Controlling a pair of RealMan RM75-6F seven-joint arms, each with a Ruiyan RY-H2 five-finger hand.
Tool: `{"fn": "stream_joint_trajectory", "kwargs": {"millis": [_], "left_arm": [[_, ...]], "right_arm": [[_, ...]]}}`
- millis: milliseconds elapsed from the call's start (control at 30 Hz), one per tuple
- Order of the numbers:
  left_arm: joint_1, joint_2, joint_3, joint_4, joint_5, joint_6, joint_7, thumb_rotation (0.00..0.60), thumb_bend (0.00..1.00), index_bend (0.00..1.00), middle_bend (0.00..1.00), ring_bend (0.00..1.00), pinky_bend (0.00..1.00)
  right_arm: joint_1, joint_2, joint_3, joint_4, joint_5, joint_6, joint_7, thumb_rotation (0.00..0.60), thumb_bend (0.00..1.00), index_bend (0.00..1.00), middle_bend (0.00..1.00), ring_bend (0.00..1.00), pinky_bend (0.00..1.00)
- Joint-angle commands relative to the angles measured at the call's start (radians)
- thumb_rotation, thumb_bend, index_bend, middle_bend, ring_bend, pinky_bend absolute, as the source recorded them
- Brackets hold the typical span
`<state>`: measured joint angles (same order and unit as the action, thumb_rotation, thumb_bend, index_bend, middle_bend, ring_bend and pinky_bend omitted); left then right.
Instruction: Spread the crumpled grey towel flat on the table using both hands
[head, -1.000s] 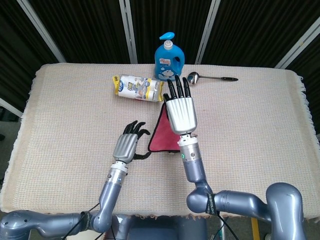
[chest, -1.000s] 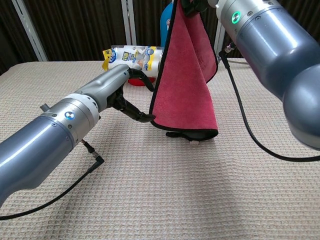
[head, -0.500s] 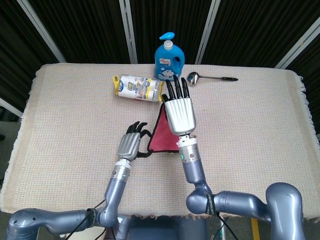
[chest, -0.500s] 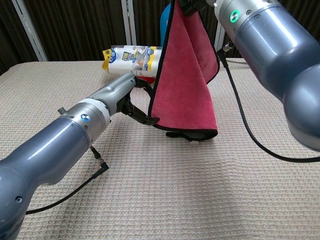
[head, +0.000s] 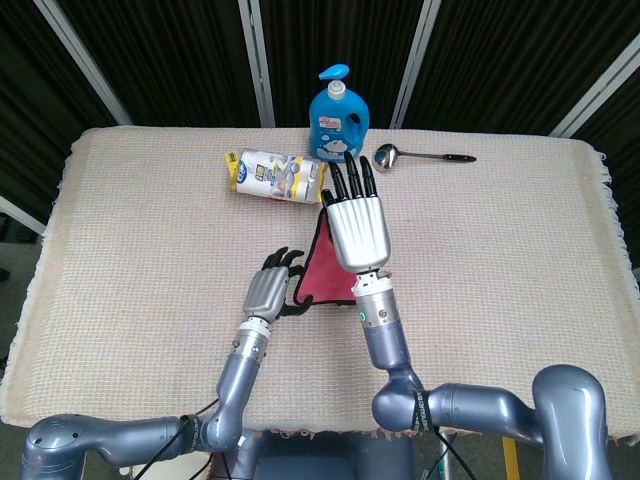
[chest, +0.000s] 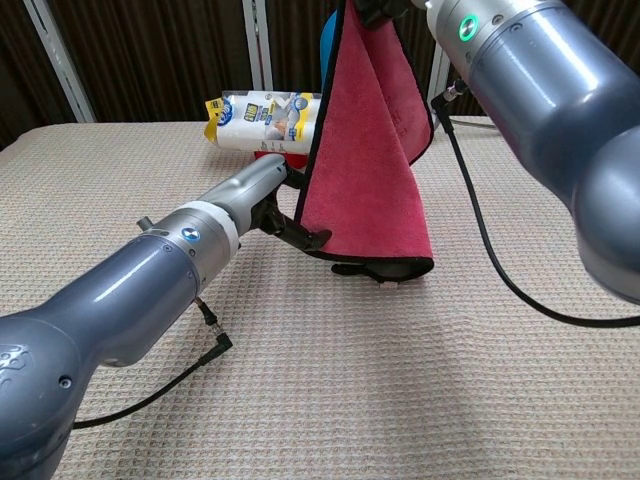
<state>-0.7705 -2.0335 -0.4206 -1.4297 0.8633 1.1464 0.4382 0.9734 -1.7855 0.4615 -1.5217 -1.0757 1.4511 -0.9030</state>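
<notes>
The towel (head: 318, 275) is red with a black hem, not grey. My right hand (head: 357, 230) holds its top high over the table's middle, so it hangs in folds in the chest view (chest: 370, 170), and its bottom edge rests on the table. My left hand (head: 268, 292) sits low at the towel's left side. Its dark fingers (chest: 303, 233) are partly curled and reach the lower left hem. No grip on the hem shows. In the chest view my right hand is almost wholly cut off by the top edge.
A blue detergent bottle (head: 337, 115) stands at the back centre. A yellow and white packet (head: 277, 175) lies just behind the towel, and a metal spoon (head: 420, 156) lies to the right of the bottle. A woven beige cloth (head: 500, 260) covers the table.
My left hand has moved right and down until its fingers reach the towel's lower left hem. My right hand still holds the towel up in nearly the same place.
</notes>
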Motion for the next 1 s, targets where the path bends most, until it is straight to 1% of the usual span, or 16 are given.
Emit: {"fn": "stream_joint_trajectory", "kwargs": {"millis": [33,167,300,533,700,1000], "left_arm": [[0.0,0.001,0.001,0.0,0.001,-0.001,-0.008,0.6,0.45,0.58,0.15,0.0,0.07],[0.002,0.008,0.006,-0.001,0.008,-0.001,-0.017,0.6,0.55,0.59,0.15,0.0,0.07],[0.005,0.022,0.011,-0.011,0.009,-0.002,-0.021,0.6,0.58,0.6,0.15,0.0,0.07],[0.014,0.068,0.016,-0.036,0.027,0.0,-0.026,0.6,0.59,0.61,0.15,0.0,0.07],[0.019,0.125,0.012,-0.068,0.05,0.003,-0.024,0.6,0.58,0.62,0.15,0.0,0.07],[0.017,0.242,-0.029,-0.122,0.067,0.017,-0.006,0.6,0.58,0.62,0.15,0.0,0.07]], "right_arm": [[-0.001,0.002,-0.001,0.0,-0.001,0.0,-0.001,0.6,0.64,0.67,0.21,0.09,0.12],[-0.005,0.004,-0.002,0.0,0.001,0.001,0.002,0.6,0.64,0.67,0.21,0.09,0.12],[-0.007,0.005,-0.004,0.0,0.002,0.001,0.003,0.6,0.64,0.67,0.21,0.09,0.12],[-0.015,0.012,-0.004,0.0,0.004,0.006,0.003,0.6,0.64,0.67,0.21,0.09,0.12],[-0.024,0.022,-0.006,-0.005,0.005,0.01,0.003,0.6,0.64,0.67,0.21,0.09,0.12],[-0.054,0.057,-0.014,-0.04,0.011,0.018,0.008,0.6,0.64,0.67,0.21,0.09,0.12]]}}
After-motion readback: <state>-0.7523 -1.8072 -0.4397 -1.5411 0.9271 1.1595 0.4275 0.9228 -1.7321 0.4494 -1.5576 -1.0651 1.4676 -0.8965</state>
